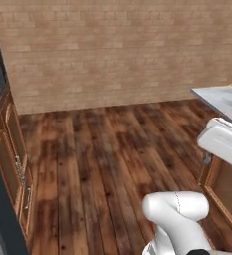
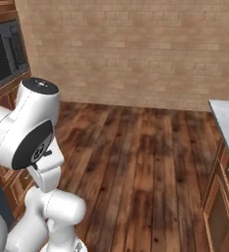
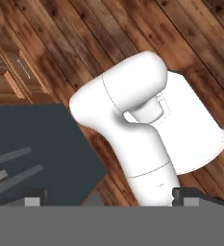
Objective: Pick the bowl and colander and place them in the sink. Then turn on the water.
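the white arm (image 2: 22,133) is folded up high. the end effector (image 3: 111,199) points down, its two finger tips (image 3: 188,197) wide apart.

left base view — behind the arm, facing forward and down over wood floor (image 1: 102,164) toward brick wall (image 1: 117,50) | right base view — same floor and wall, from the other side | hand view — close, looking down at floor
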Controlling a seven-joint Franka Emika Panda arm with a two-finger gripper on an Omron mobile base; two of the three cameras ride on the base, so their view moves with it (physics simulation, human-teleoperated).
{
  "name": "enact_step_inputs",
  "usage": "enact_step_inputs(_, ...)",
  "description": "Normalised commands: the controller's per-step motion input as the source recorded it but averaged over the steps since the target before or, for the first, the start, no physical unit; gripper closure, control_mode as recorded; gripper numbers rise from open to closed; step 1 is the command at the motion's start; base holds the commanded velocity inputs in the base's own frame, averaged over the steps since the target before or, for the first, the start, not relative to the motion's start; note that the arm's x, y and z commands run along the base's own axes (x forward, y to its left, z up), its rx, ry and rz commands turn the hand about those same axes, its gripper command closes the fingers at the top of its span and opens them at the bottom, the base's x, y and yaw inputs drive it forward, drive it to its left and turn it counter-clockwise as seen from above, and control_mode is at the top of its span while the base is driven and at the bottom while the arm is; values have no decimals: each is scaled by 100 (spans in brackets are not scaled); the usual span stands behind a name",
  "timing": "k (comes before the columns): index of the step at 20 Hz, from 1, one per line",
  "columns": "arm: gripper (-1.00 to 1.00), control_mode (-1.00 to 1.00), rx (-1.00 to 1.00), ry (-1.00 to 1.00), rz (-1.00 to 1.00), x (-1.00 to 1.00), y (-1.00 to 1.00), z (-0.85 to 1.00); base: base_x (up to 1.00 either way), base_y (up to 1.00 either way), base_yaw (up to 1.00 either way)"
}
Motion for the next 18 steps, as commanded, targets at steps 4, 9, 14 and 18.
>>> enact_step_inputs(4,-100,100,0,0,0,0,0,0,23,0,-41)
enact_step_inputs(9,-100,100,0,0,0,0,0,0,31,0,-42)
enact_step_inputs(14,-100,100,0,0,0,0,0,0,32,1,-44)
enact_step_inputs(18,-100,100,0,0,0,0,0,0,42,14,-43)
